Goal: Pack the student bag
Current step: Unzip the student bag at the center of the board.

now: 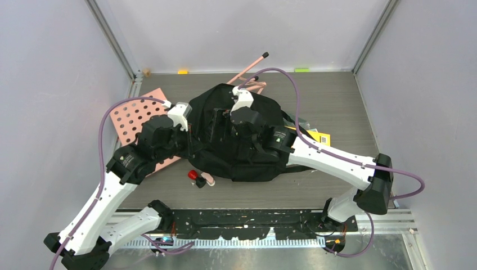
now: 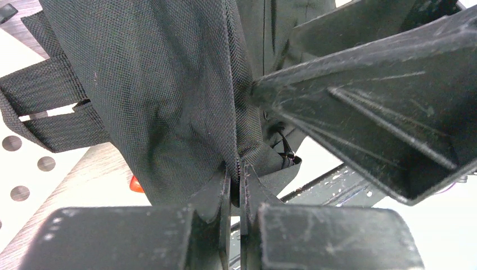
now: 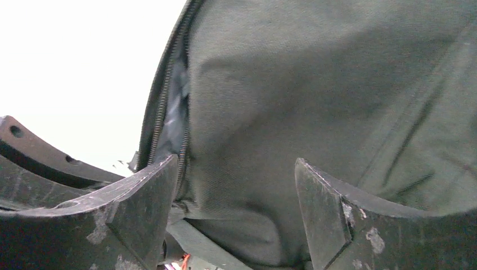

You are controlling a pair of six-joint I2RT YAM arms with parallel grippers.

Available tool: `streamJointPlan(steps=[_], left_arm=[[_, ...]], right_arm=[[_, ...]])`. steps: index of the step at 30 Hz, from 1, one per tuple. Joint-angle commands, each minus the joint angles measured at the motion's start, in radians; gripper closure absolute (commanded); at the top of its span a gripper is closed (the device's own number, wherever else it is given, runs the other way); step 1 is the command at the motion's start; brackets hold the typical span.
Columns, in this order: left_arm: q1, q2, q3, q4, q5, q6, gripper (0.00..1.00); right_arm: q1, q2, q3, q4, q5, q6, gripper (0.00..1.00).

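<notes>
The student bag [image 1: 247, 152], a large black fabric backpack, lies in the middle of the table. My left gripper [image 1: 193, 135] is at its left edge, shut on a fold of bag fabric by the zipper seam [image 2: 236, 171]. My right gripper [image 1: 224, 125] is over the bag's top middle. In the right wrist view it is open [image 3: 236, 191], its fingers [image 3: 143, 197] astride a bulge of bag fabric [image 3: 315, 84], beside an open zipper [image 3: 169, 101]. The right gripper's body shows large in the left wrist view [image 2: 371, 112]. The bag's inside is mostly hidden.
A pink perforated board [image 1: 132, 118] lies to the left of the bag. A red-and-black small item with a pink piece [image 1: 198, 178] lies in front of the bag. Pink rods [image 1: 250, 70] lie behind it. A yellow item [image 1: 322, 136] sticks out at its right. Walls enclose the table.
</notes>
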Motion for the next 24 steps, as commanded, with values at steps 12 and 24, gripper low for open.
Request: streamJointPlan(steps=[12,24], left_arm=[[0.007,-0.008,0.009,0.083,0.019,0.016,1.0],[0.006,0.088,0.19,0.003,-0.191,0.142,0.43]], right_arm=[[0.004,0.096,0.124,0.03,-0.004,0.018,0.48],[0.004,0.029,0.078,0.054,0.026,-0.011,1.0]])
